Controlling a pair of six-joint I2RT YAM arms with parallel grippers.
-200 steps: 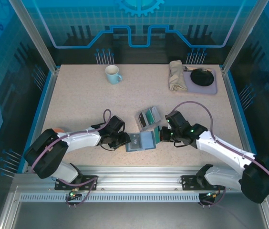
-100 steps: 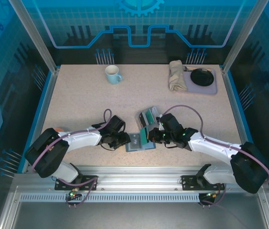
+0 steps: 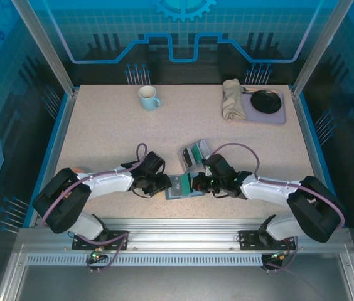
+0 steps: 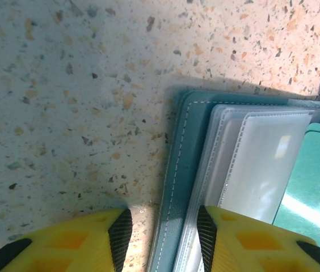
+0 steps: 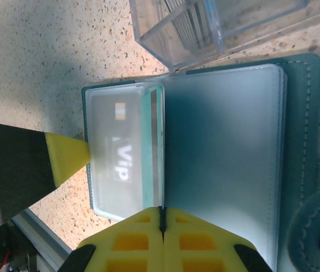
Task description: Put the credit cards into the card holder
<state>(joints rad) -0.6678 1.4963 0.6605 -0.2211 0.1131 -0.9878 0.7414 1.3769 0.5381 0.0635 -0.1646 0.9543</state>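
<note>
The blue-teal card holder [image 3: 180,187] lies open on the table near the front edge, its clear inner sleeves [image 5: 222,158] facing up. My right gripper [image 5: 161,218] is shut on the edge of a teal credit card [image 5: 151,147] with a dark stripe. That card is tilted at the left sleeve's right edge, not yet inside it. In the top view the right gripper [image 3: 197,184] is over the holder's right half. My left gripper [image 4: 163,238] is open and low on the table, its jaws astride the holder's stitched left edge [image 4: 185,170]. One yellow left finger [image 5: 63,156] shows beside the holder.
A clear tiered card rack [image 3: 193,153] with more cards stands just behind the holder, close to the right gripper. At the back are a mug [image 3: 147,97], a folded cloth [image 3: 231,98] and a purple tray [image 3: 280,116] with a dark dish.
My right gripper has moved left with the teal card, from the holder's right side onto its open sleeves. The left arm and the holder have stayed put.
</note>
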